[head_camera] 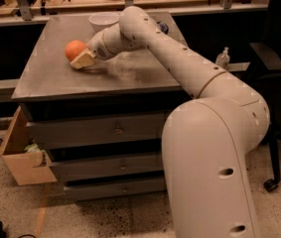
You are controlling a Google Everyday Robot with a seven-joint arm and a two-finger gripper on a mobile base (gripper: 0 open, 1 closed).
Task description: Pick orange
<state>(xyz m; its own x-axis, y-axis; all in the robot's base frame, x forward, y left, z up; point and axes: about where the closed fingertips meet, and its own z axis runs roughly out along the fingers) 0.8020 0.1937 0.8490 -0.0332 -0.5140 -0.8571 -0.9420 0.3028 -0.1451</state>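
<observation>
The orange point(73, 48) is a round bright orange fruit on the grey cabinet top point(45, 78), left of centre. My gripper point(82, 58) reaches in from the right at the end of the white arm, low over the top. Its tan fingers point(84, 60) lie against the orange's right and front side. The far side of the orange by the gripper is hidden.
A white bowl point(103, 20) stands at the back of the top, behind the arm. A dark blue object point(163, 27) peeks out behind the arm. A cardboard box point(23, 157) sits on the floor at left. A bottle point(222, 58) and a chair point(279, 83) are at right.
</observation>
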